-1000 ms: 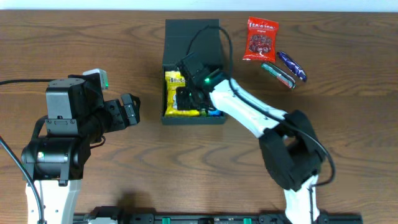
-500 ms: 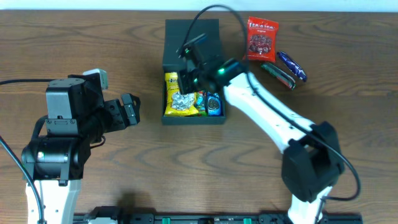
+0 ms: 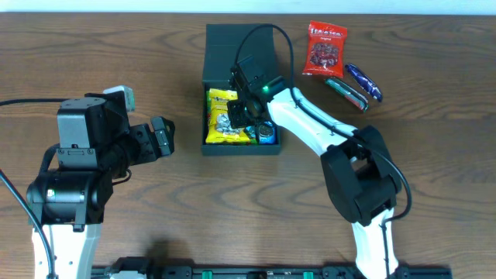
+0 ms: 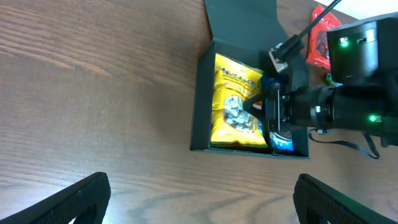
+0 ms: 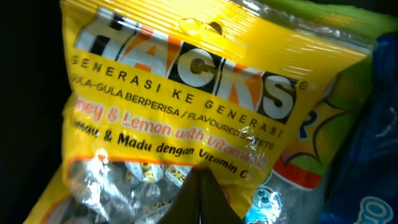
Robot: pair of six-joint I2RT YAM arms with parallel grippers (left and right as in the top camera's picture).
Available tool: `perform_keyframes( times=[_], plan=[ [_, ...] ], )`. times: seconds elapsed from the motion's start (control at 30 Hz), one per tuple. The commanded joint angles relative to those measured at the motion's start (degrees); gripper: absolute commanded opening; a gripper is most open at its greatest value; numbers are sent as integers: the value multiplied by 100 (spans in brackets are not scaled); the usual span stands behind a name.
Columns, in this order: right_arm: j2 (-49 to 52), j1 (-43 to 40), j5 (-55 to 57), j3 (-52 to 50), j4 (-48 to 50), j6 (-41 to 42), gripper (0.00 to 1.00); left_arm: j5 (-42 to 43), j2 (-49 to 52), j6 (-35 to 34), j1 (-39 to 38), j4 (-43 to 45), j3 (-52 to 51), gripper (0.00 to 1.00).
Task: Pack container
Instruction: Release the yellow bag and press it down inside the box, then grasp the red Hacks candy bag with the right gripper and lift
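Container (image 3: 240, 150) sits in the upper middle of the overhead frame, with its lid (image 3: 225, 46) folded back flat toward the top edge. I take that to be so the mouth is free for loading from above. Inside, a yellow packet (image 3: 219, 101) lies flat along the left side and a blue packet (image 3: 268, 134) is tucked in at lower right, so the floor fills side by side rather than in a heap. My right gripper (image 3: 237, 116) reaches down into the box with its jaws pressed together and nothing visible between them. In the right wrist view the closed tip is right at the yellow film, though I can't tell whether it touches. I judge this a push to settle the packet, not a pick. My left gripper (image 3: 164, 137) is spread wide and parked left of the box, well apart, probably to keep clear of the other arm. A red packet (image 3: 324, 50) and two bars (image 3: 363, 81) lie on the table (image 3: 116, 46) at upper right, near the box on the right arm's side, so packing looks only part done.
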Motion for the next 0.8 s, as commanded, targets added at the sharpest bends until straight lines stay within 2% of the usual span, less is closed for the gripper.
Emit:
perform_keyframes(
  times=[0.0,0.13,0.27,0.43,0.47,0.53,0.6,0.7,0.77],
  plan=[
    [2,81,-120,-11,-33,-111,1,-39,-33,63,-17,-13,142,95],
    [-387,-153,-378,393,-98,-232,1,-39,-33,63,-17,-13,142,95],
    [-785,-612,63,839,33,-763,1,-39,-31,63,-17,-13,142,95],
    [-688,-1740,348,898,343,-841,3,-39,-26,66,-17,-11,142,95],
    [-603,-1937,426,898,387,-841,7,-42,-24,63,-17,-11,142,95],
    [-291,-2396,732,898,634,-844,31,-44,-17,63,-17,-4,142,95],
    [-26,-2645,723,898,925,-841,70,-46,-11,66,-17,-9,142,95],
    [286,-2791,815,898,1292,-841,88,-44,11,66,-17,-11,142,95],
    [442,-2817,929,898,1427,-828,94,-44,33,63,-17,-13,142,95]
  ],
)
